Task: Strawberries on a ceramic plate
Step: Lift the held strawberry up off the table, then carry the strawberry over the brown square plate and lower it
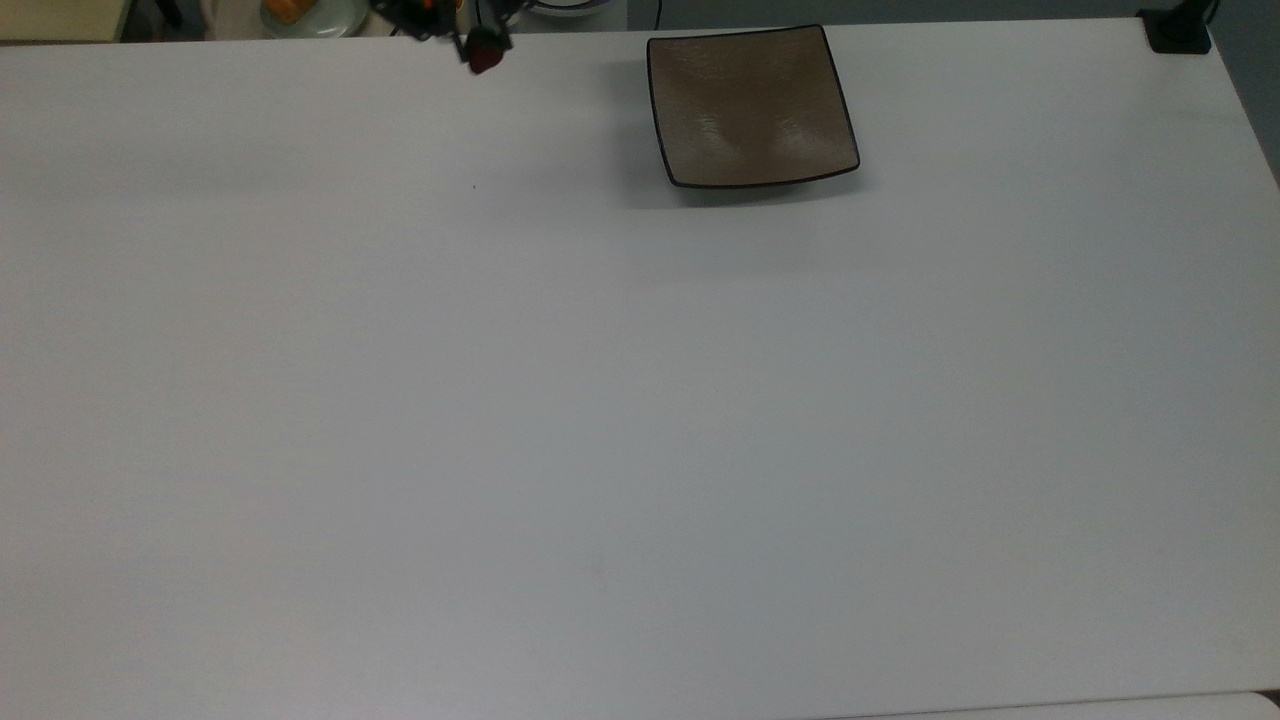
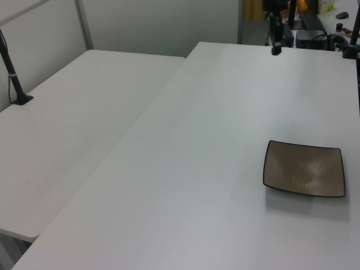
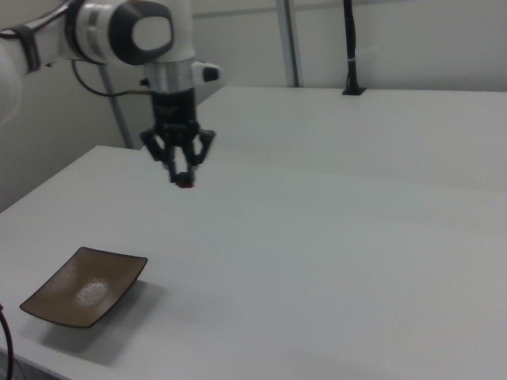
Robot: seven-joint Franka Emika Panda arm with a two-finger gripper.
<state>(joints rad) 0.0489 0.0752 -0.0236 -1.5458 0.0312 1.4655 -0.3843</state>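
Fingers: the fingers (image 3: 184,176) pinch the strawberry (image 3: 185,181), high in the upper left of the right view.
Plate: the ceramic plate (image 3: 83,286) sits low in the right view's lower left, well apart and empty.
Way to go: I think down and over to it.
Worktop: the worktop (image 3: 333,261) is white and bare.

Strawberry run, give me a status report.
Tool shut on the strawberry, held above the table. Ceramic plate empty, to the top view's right of the tool. Nothing between them.
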